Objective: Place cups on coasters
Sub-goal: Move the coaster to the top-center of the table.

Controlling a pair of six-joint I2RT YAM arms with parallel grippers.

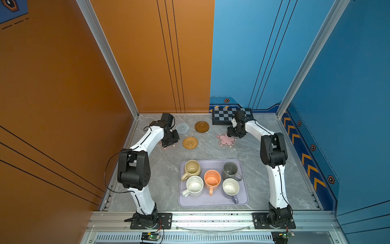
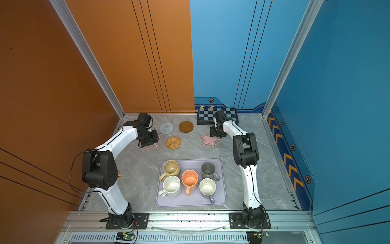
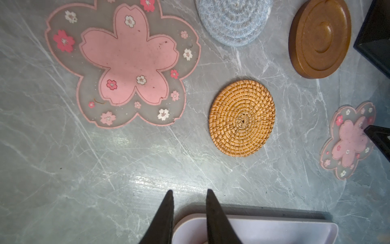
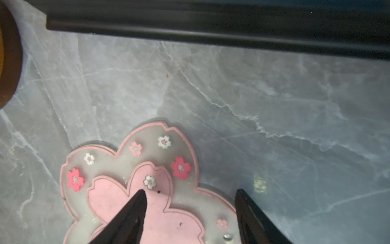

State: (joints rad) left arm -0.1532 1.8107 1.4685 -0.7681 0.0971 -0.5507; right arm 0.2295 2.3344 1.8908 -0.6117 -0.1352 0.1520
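Observation:
Five cups stand on the lavender tray (image 1: 211,203): beige (image 1: 192,168), white speckled (image 1: 194,186), orange (image 1: 212,179), grey (image 1: 230,170) and lavender (image 1: 231,187). Behind the tray lie the coasters: grey spiral (image 1: 182,128), brown disc (image 1: 202,126), rattan round (image 1: 190,143) and a pink flower (image 1: 226,139). My left gripper (image 1: 166,143) partly covers a second pink flower (image 3: 126,59). The left gripper (image 3: 190,191) has its fingers a narrow gap apart and holds nothing. My right gripper (image 4: 191,191) hangs wide open just above the right pink flower (image 4: 147,200), also holding nothing.
A black-and-grey checkered board (image 1: 232,116) lies at the back right, close behind the right wrist. Orange and blue walls close in the marble table (image 1: 160,173) on three sides. A metal rail (image 1: 211,217) carrying both arm bases runs along the front.

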